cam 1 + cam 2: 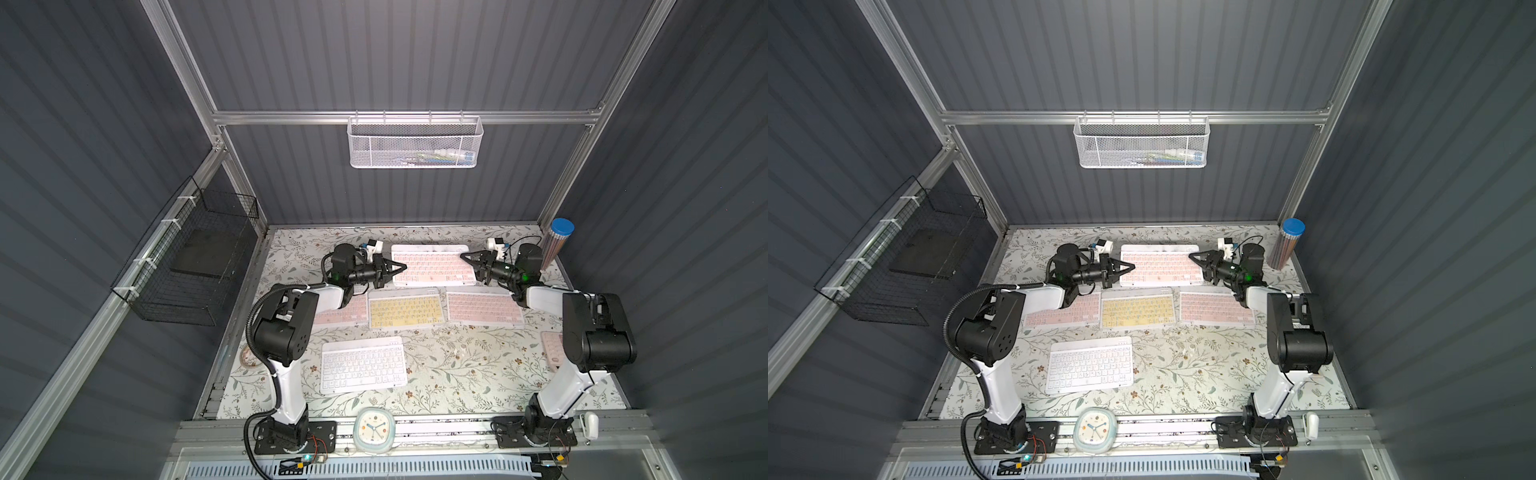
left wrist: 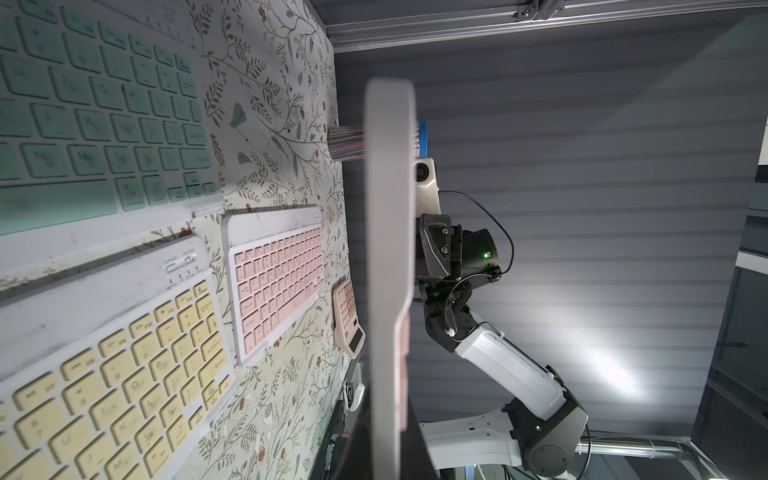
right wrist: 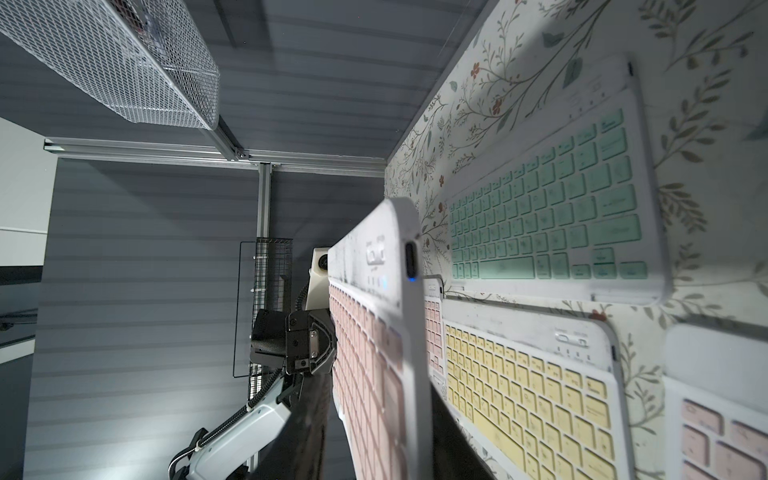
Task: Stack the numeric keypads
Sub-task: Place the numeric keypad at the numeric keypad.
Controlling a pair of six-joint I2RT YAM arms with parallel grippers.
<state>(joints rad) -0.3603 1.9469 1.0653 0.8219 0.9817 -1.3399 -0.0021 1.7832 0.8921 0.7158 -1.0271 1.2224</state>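
1. A left pink keypad (image 1: 340, 313) is laid flat on the bench (image 1: 457, 374), partly covered by the left arm.
2. A white keypad (image 1: 363, 365) is laid nearer the front, apart from the others.
3. The left end effector (image 1: 399, 268) is clamped on the left edge of the raised pink keypad (image 1: 432, 266).
4. A yellow keypad (image 1: 403, 309) is laid in the middle of the row, between the two flat pink ones.
5. The raised pink keypad is held off the bench at the rear, above a mint-green keypad (image 3: 548, 224). The mint-green keypad is seen only in the wrist views.
6. The right end effector (image 1: 467, 258) is placed at the right edge of the raised pink keypad, with a finger on each side. It is not yet clamped there.
7. A right pink keypad (image 1: 484, 307) is laid just beside the yellow keypad, with its far corner covered by the right arm.
8. A pink calculator (image 1: 550, 349) is seen at the bench's right side, partly hidden by the right arm.
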